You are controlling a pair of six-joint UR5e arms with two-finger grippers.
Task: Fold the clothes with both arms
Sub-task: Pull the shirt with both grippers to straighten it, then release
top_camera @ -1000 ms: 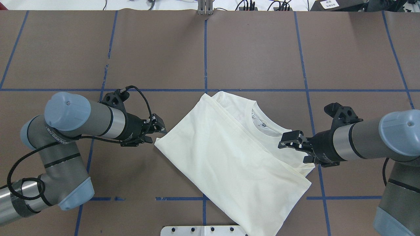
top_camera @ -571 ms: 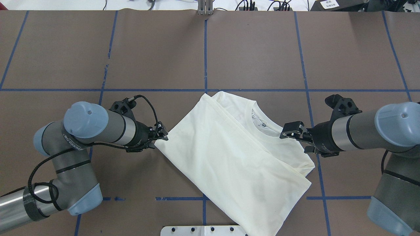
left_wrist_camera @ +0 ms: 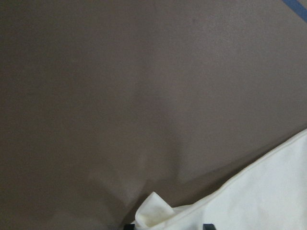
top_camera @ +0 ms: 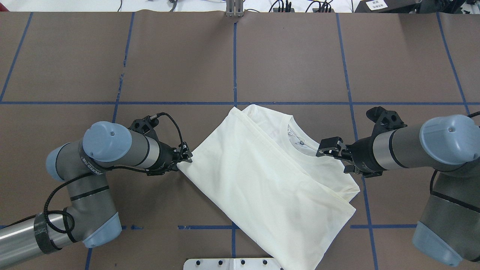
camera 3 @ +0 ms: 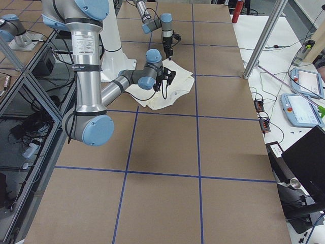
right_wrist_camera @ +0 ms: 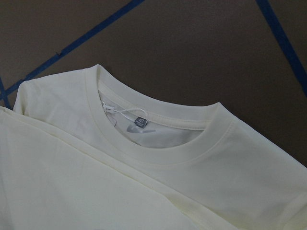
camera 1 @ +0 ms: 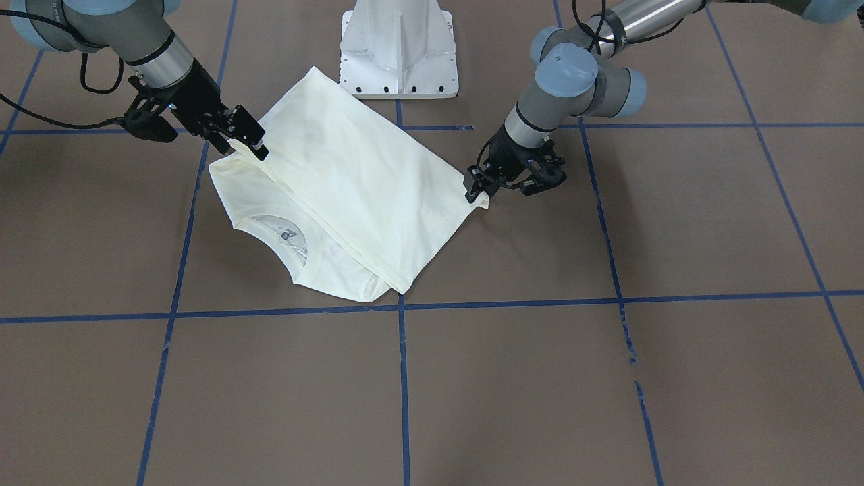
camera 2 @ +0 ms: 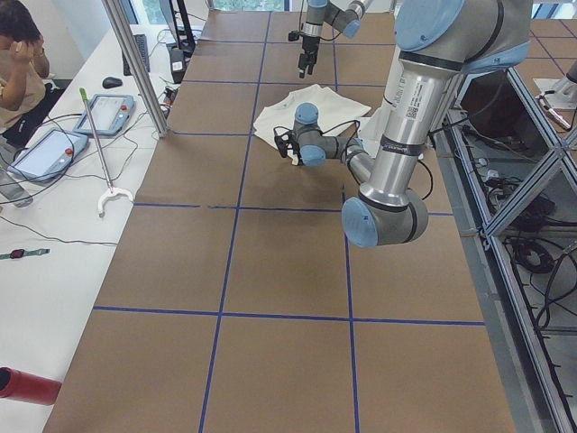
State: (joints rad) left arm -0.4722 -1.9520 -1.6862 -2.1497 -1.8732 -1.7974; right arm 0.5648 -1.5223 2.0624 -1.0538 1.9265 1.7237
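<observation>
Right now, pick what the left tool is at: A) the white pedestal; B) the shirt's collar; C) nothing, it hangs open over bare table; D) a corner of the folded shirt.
D: the left tool sits part open at a corner of the folded T-shirt, and the left wrist view shows fabric bunched there.

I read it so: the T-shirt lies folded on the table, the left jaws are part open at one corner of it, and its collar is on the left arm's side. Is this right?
Not quite. The collar is on the right arm's side, near the right gripper; the overhead view shows it. The rest holds: the T-shirt lies folded on the table and the left gripper is part open at one corner.
</observation>
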